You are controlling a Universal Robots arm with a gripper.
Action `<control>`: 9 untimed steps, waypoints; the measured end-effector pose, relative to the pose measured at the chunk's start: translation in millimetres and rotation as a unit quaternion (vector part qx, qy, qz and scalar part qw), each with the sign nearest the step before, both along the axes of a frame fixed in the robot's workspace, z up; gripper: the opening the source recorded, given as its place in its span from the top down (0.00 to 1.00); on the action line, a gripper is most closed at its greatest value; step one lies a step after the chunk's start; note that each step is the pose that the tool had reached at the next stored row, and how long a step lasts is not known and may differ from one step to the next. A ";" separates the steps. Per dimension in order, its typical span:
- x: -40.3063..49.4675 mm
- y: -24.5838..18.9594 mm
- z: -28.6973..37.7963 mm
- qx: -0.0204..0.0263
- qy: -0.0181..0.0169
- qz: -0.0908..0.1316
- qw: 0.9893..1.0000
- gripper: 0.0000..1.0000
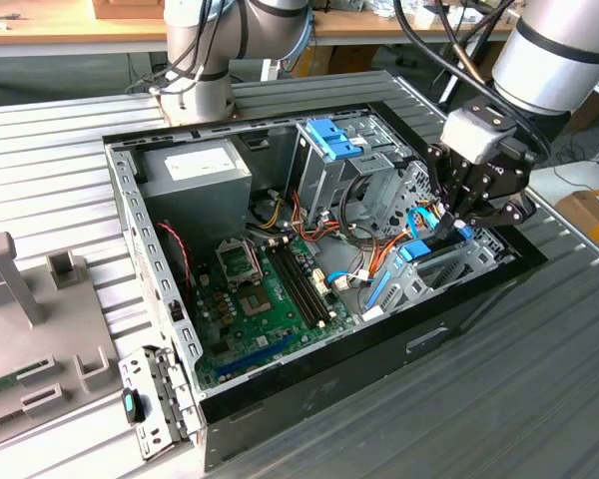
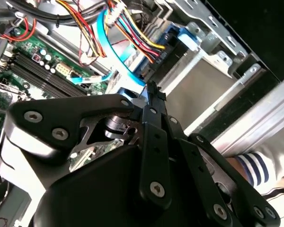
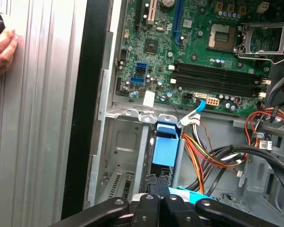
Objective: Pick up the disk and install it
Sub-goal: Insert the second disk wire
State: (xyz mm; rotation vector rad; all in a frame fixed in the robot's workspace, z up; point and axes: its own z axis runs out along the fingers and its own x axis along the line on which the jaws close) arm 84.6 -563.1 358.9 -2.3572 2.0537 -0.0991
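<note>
The disk (image 1: 419, 249) sits low in the drive bay at the case's corner, on the exterior view's right. Its blue carrier end (image 3: 165, 144) shows between the bay's metal walls; the grey body is mostly hidden. The same blue end (image 2: 180, 37) shows in the second wrist view. My gripper (image 1: 449, 225) hangs just above that bay. Its black fingertips (image 3: 152, 184) are pressed together, shut, with nothing between them, a short way from the carrier end. In the second wrist view the gripper (image 2: 151, 90) points at a blue flat cable (image 2: 125, 71).
The open computer case (image 1: 309, 379) lies on a ribbed metal table. Inside are the motherboard (image 1: 260, 299), a grey power supply (image 1: 205, 170), a drive cage topped by a blue bracket (image 1: 334, 140) and loose cable bundles (image 3: 217, 151). A person's hand (image 3: 2, 47) rests beside the case.
</note>
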 end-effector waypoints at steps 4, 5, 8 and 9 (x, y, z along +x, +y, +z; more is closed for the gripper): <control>2.7 6.8 -0.4 -0.018 0.000 -0.002 1.000 0.89; 2.8 6.9 -0.5 -0.018 0.000 -0.002 1.000 0.89; 4.1 7.4 -1.0 -0.018 0.000 -0.002 1.000 0.89; 5.5 7.7 -1.4 -0.018 0.000 -0.002 1.000 0.89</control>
